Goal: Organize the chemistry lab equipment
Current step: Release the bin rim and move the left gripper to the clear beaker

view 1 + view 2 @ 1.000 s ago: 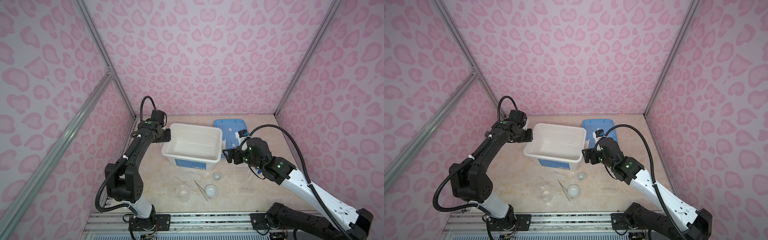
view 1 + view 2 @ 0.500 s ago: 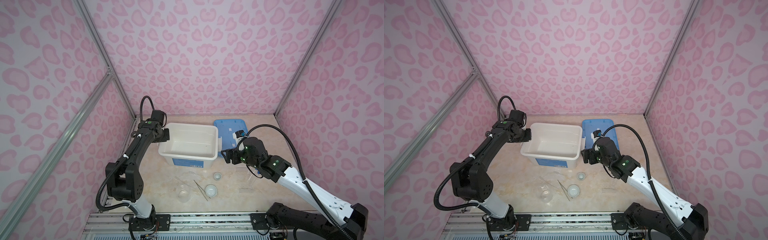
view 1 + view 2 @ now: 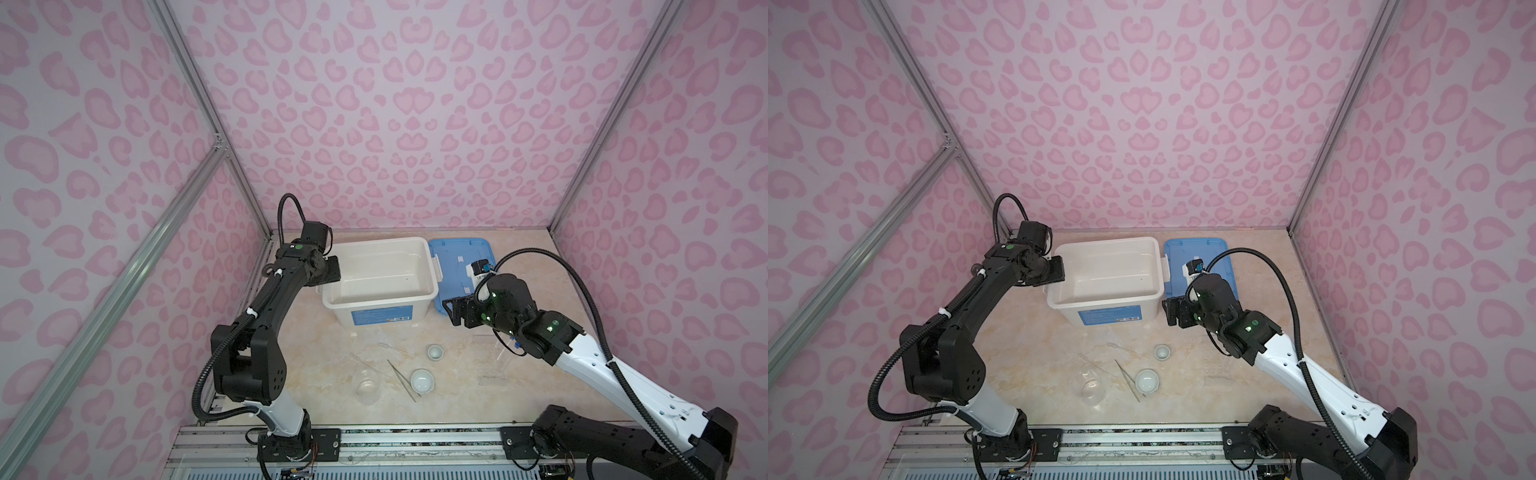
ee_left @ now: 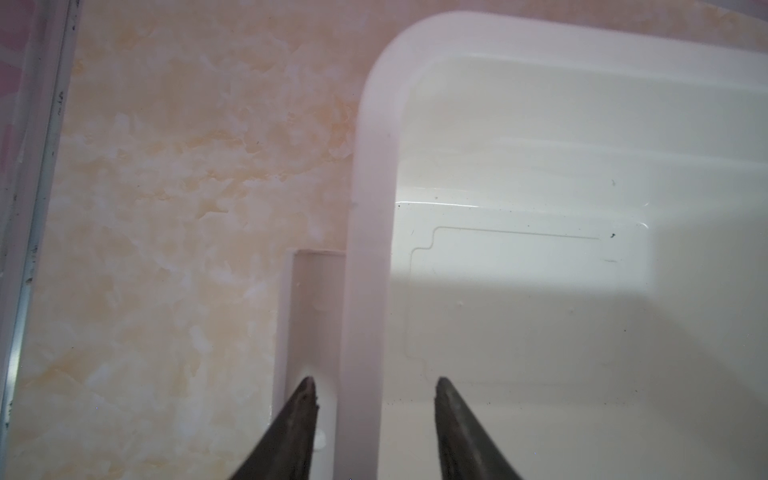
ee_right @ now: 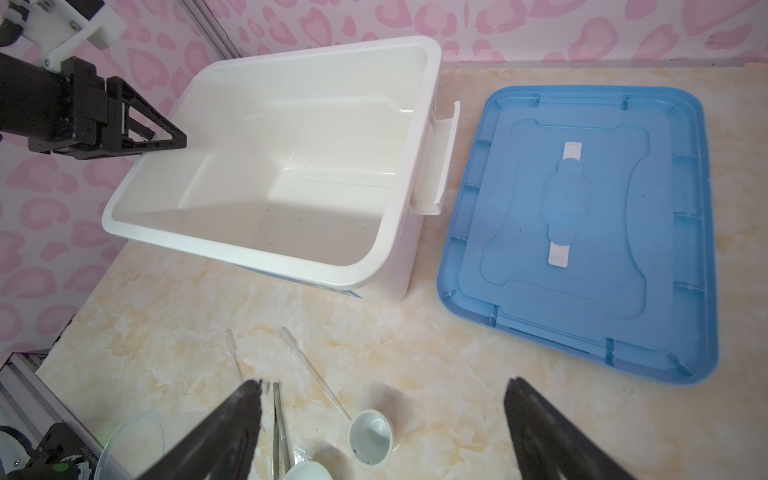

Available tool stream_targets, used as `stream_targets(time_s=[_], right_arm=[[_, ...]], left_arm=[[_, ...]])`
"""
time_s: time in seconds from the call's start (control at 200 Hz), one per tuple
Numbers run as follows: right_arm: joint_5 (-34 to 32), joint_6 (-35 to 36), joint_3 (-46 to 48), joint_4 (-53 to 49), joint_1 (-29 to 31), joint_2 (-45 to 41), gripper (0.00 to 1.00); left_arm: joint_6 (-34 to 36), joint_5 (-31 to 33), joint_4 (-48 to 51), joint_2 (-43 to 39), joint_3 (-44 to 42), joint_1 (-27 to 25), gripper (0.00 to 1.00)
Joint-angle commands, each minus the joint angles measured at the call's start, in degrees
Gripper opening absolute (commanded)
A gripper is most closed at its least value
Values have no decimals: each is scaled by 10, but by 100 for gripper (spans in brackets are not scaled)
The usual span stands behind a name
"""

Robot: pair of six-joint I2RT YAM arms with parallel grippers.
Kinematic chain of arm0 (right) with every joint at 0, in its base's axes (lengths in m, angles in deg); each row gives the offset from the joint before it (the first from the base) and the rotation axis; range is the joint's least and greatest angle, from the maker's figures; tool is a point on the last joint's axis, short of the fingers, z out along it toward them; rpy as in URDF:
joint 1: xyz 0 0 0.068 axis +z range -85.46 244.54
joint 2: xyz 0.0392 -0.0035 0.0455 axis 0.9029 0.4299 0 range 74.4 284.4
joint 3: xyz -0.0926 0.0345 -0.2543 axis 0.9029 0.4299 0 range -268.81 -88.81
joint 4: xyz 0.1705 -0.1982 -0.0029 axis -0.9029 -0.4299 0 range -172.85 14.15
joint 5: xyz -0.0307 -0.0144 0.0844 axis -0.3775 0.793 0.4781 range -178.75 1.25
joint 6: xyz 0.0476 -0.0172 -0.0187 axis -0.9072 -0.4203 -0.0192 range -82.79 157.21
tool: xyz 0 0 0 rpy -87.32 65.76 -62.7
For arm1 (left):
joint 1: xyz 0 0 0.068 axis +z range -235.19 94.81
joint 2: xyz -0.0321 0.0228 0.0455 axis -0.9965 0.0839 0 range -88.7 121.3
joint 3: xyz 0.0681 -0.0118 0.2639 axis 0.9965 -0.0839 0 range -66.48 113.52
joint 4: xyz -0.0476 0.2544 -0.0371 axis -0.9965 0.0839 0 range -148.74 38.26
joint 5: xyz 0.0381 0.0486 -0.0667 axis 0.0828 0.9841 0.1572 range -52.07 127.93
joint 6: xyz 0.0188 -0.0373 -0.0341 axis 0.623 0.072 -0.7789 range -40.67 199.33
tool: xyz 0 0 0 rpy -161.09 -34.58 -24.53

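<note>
Left gripper (image 4: 374, 384): jaws spread, straddling left rim of white box (image 3: 374, 257) without pinching; droppers (image 3: 395, 348), tweezers (image 3: 401, 379), glass vessel (image 3: 368, 388), two white dishes (image 3: 422, 380) lie on counter (image 3: 311, 353) before the box, apart from both grippers; right gripper (image 3: 455, 309): jaws wide, empty, near box's right front corner.

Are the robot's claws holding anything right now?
Nothing is held. The left claw stands open astride the rim of the big white plastic box, not gripping it; the right claw hangs open, empty.

Walls: lilac with pink heart-shaped blotches (image 3: 395, 104), closing three sides.
Frame: silver metal struts (image 3: 199, 95) along wall corners.
Worktop: cream marbled surface (image 3: 457, 407).
</note>
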Motion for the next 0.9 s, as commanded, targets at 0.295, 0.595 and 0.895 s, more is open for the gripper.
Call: stream_targets(time_s=[0.295, 0.595, 0.895], right_arm=[[-8, 52, -14, -25, -1, -39, 98], [6, 98, -28, -90, 2, -85, 98], [-110, 83, -12, -123, 151, -99, 98]], left_arm=[[8, -10, 54, -76, 95, -3, 98], [21, -75, 177, -246, 41, -47, 99], [-61, -64, 255, -380, -147, -164, 99]])
